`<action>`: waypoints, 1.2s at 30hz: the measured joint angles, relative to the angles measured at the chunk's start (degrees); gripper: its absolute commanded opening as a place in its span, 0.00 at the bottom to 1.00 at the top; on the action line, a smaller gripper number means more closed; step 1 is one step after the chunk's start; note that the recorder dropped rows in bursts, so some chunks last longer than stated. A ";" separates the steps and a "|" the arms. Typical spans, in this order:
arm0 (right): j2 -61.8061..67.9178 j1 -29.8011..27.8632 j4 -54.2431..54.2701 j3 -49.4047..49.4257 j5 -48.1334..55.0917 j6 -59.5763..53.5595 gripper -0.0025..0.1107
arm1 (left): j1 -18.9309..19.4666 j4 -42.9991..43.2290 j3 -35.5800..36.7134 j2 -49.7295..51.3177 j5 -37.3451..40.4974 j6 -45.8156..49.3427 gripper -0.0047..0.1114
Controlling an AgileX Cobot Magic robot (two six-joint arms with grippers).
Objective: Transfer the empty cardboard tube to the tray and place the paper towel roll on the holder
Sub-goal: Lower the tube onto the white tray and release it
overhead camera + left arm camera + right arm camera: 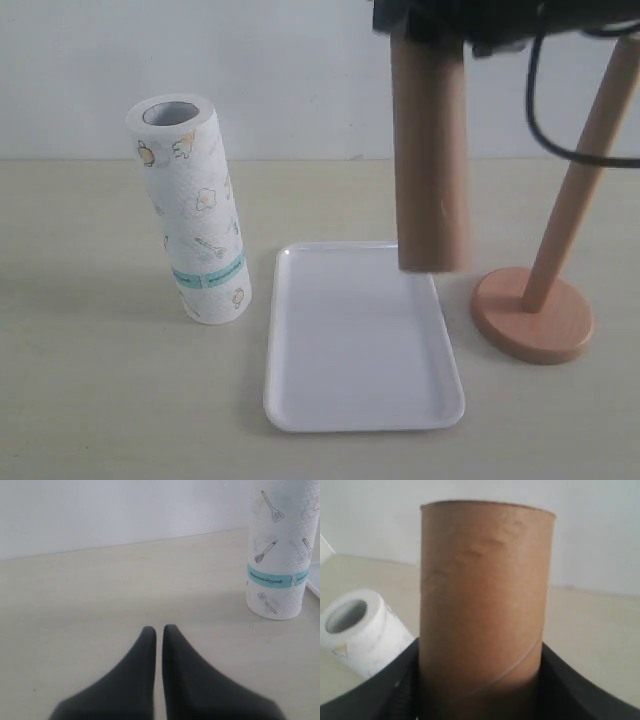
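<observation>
The brown cardboard tube (430, 150) hangs upright in the air above the far right corner of the white tray (350, 350). My right gripper (455, 22) is shut on the tube's top end; in the right wrist view the tube (485, 595) fills the space between the black fingers (570, 690). The printed paper towel roll (195, 210) stands slightly tilted on the table left of the tray, also seen as the roll (280, 550) and the roll (360, 630). The wooden holder (560, 270) stands right of the tray, its rod bare. My left gripper (159, 630) is shut, empty, low over the table.
A black cable (545, 110) loops down from the right arm in front of the holder's rod. A pale wall (280, 70) runs behind the beige table (100, 400). The tray's corner (315, 582) shows just past the roll in the left wrist view.
</observation>
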 measured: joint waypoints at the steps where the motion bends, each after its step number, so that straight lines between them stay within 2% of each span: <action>1: 1.27 0.00 0.00 0.00 1.32 2.38 0.02 | 0.00 0.00 0.00 0.00 0.00 0.00 0.08; 5: 7.49 0.00 0.00 0.00 3.72 8.67 0.02 | 0.00 0.00 0.00 0.00 0.00 0.00 0.08; 10: 14.03 0.00 0.10 -2.36 8.66 10.71 0.02 | 0.00 0.00 0.00 0.00 0.00 0.00 0.08; 15: 21.94 -0.73 0.45 -10.17 22.38 11.27 0.02 | 0.00 0.00 0.00 0.00 0.00 0.00 0.08; 20: 27.55 -1.19 0.55 -17.64 29.03 11.12 0.02 | 0.00 0.00 0.00 0.00 0.00 0.00 0.08; 30: 34.70 -1.22 0.55 -21.56 29.69 8.14 0.02 | 0.00 0.00 0.00 0.00 0.00 0.00 0.08; 33: 36.49 -1.22 0.55 -21.72 28.21 8.14 0.07 | 0.00 0.00 0.00 0.00 0.00 0.00 0.08; 36: 38.27 -1.22 0.55 -21.72 26.38 8.14 0.19 | 0.00 0.00 0.00 0.00 0.00 0.00 0.08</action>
